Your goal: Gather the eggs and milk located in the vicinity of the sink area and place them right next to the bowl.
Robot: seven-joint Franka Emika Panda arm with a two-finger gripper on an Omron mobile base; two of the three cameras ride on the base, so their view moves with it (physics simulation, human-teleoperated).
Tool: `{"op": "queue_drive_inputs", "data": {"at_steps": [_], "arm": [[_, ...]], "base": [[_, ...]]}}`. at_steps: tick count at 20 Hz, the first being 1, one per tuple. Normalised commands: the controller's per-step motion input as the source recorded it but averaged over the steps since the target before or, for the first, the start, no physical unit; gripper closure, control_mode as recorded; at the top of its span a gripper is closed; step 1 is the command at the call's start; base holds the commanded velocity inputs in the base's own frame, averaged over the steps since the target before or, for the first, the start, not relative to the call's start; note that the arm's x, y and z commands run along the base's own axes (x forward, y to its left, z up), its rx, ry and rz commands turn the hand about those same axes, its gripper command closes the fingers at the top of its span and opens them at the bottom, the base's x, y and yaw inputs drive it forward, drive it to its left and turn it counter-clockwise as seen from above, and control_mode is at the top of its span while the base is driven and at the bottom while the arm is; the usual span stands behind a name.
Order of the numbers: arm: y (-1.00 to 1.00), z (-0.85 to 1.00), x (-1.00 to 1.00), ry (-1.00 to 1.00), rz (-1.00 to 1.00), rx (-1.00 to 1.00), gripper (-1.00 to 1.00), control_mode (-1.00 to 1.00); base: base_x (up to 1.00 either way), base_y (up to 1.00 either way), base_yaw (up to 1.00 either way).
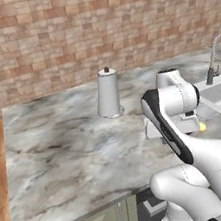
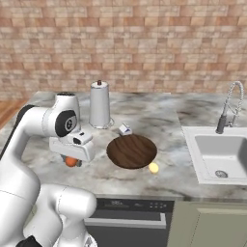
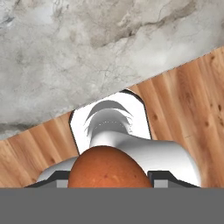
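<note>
One brown-orange egg (image 3: 106, 168) sits clamped in the claw (image 2: 72, 162), above the table's (image 2: 159, 118) front edge, left of the bowl (image 2: 131, 151). Smooth, round, light and fragile, I judge: squeeze gently across its middle. Farther back, the milk (image 2: 125, 129) touches the bowl's rim.

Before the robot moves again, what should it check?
1. Tool shut on the orange egg: ok.
2. Orange egg right beside the bowl: not ok, it hangs well off to the bowl's side.
3. Milk by the bowl: ok, just behind its rim.
4. Yellow egg by the bowl: ok.
5. Orange egg's height over the counter: cannot tell.
</note>
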Motion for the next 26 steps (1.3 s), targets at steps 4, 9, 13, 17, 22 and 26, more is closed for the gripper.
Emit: {"op": "queue_drive_inputs", "data": {"at_steps": [4, 9, 13, 17, 22, 26], "arm": [[0.00, 0.00, 0.00, 0.00, 0.00, 0.00, 1.00, 1.00], [0.00, 0.00, 0.00, 0.00, 0.00, 0.00, 1.00, 1.00], [0.02, 0.00, 0.00, 0.00, 0.00, 0.00, 1.00, -1.00], [0.01, 0.00, 0.05, 0.00, 0.00, 0.00, 1.00, -1.00], [0.08, 0.00, 0.21, 0.00, -0.13, -0.01, 1.00, -1.00], [0.08, 0.00, 0.29, 0.00, -0.27, -0.14, 1.00, -1.00]], "base": [[0.00, 0.00, 0.00], [0.00, 0.00, 0.00], [0.00, 0.00, 0.00], [0.00, 0.00, 0.00], [0.00, 0.00, 0.00], [0.00, 0.00, 0.00]]}}
